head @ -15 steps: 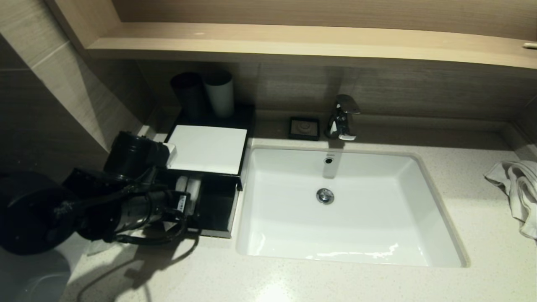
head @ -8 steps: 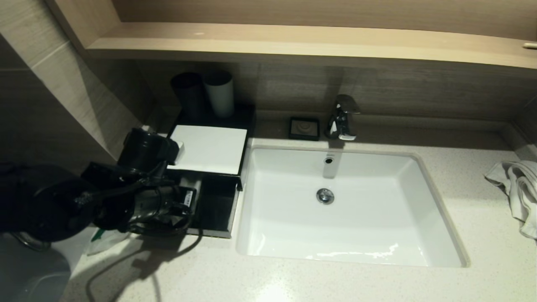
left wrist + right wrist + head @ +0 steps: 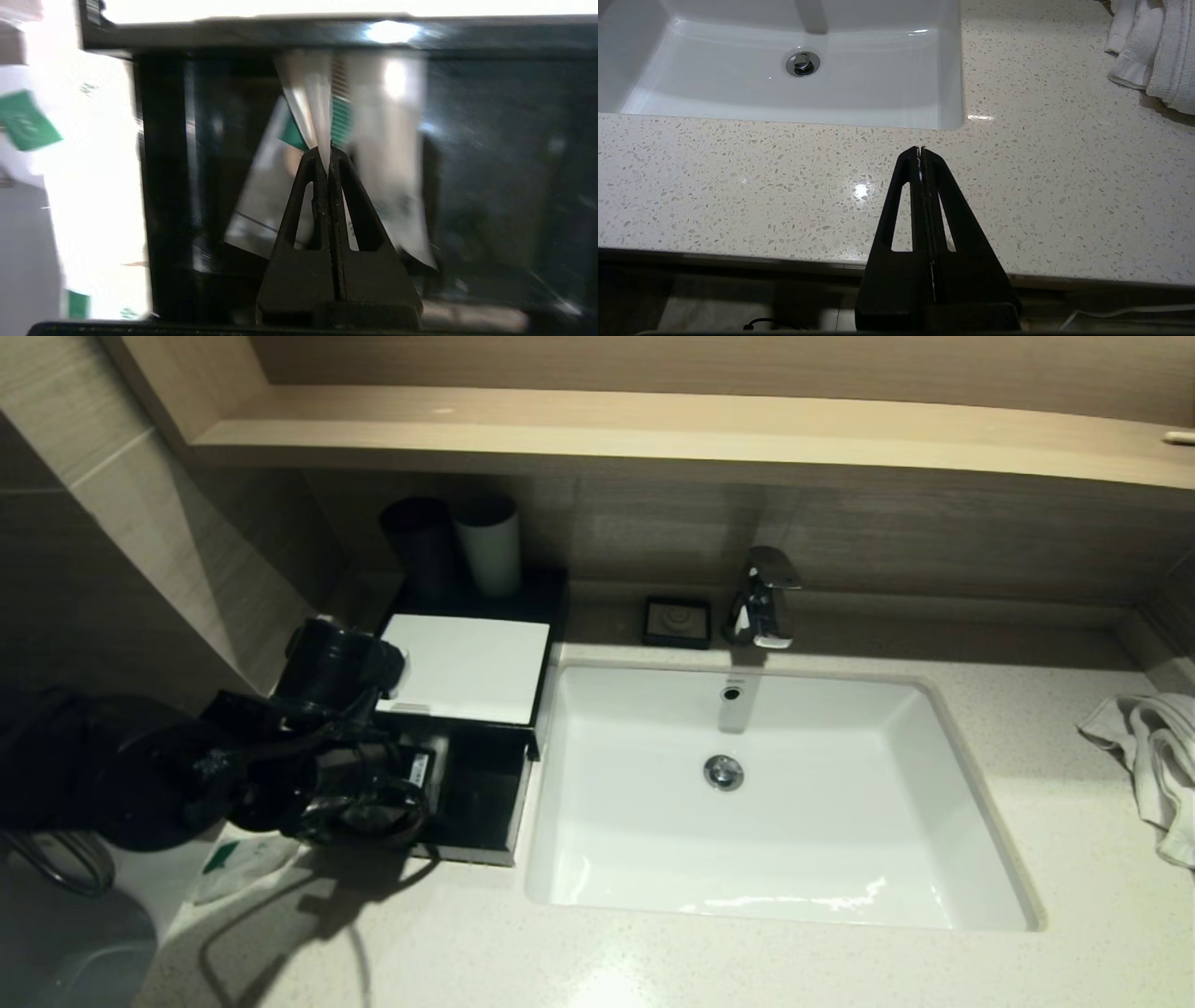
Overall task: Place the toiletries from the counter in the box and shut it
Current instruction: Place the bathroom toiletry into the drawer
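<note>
Translucent green-labelled packet (image 3: 308,93) in left pincer (image 3: 328,156)

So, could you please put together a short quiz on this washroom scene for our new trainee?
1. True or false: the drawer of the box is pulled out.
2. What does the left gripper pinch? A) towel B) packet C) cup
3. Where does the spare packet lie?

Key: 1. True. 2. B, a thin packet, fingers shut on it over the drawer. 3. On the counter, in front of the box, beside the left arm.
</note>
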